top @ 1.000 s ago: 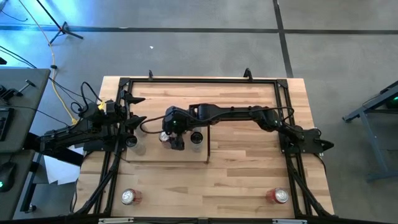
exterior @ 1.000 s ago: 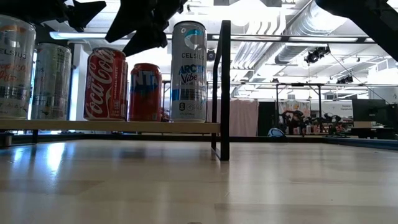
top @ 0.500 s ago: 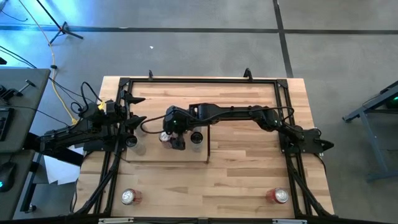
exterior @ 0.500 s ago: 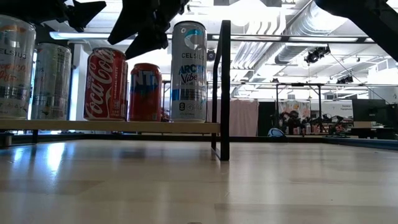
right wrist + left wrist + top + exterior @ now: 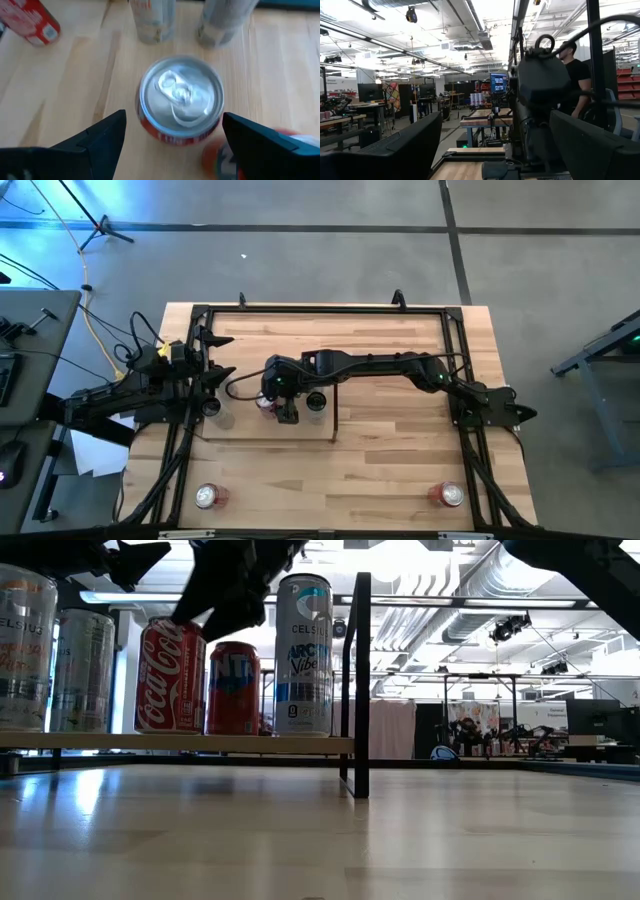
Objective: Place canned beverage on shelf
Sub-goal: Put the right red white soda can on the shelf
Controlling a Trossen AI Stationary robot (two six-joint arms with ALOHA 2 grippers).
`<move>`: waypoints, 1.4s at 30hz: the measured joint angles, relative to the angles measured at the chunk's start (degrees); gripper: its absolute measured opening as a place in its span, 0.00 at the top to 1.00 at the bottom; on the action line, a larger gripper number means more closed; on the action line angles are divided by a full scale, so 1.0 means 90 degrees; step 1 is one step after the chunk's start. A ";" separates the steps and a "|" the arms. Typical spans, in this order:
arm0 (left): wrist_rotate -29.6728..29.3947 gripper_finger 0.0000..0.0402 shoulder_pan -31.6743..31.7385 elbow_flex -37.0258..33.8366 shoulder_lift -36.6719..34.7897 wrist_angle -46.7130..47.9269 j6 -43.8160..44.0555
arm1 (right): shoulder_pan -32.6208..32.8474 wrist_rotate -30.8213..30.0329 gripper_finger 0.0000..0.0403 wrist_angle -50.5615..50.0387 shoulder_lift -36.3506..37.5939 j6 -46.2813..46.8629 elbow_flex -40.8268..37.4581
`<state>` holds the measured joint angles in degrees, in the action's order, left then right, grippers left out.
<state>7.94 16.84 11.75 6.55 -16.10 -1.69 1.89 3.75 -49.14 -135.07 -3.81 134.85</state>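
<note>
Front edge of table [image 5: 400, 470]: two loose red cans with silver tops stand near the front corners, one left [image 5: 207, 497], one right [image 5: 450, 495].
Shelf [image 5: 250, 427]: flat pale-wood panel with dark upright strip along its right short edge; in the low view it carries five cans in a row.
Red Coca-Cola can [image 5: 181, 97]: upright on the shelf, silver top and pull tab facing up.
Right gripper [image 5: 172, 137]: directly above that red can, jaws wide, fingers [image 5: 102, 137] on either side of it, not touching.
Neighbouring cans: tall white Celsius can [image 5: 303, 655] beside the upright strip; red Fanta can [image 5: 233, 687] between it and the Coca-Cola can.
Left gripper [image 5: 222, 373]: at the shelf's left end, jaws wide, empty.
</note>
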 joint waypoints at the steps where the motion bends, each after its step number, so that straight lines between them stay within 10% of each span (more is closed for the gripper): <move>1: 0.0002 0.14 0.0000 0.0000 0.0000 0.0000 0.0000 | 0.0002 0.0011 0.21 0.0060 -0.0007 -0.0013 0.0009; 42: 0.0002 0.14 0.0002 0.0000 0.0000 0.0000 0.0001 | -0.0171 0.0324 0.48 0.0871 -0.0116 -0.0027 0.0007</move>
<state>7.97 16.86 11.75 6.55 -16.10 -1.68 0.36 6.66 -41.30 -136.11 -4.04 134.91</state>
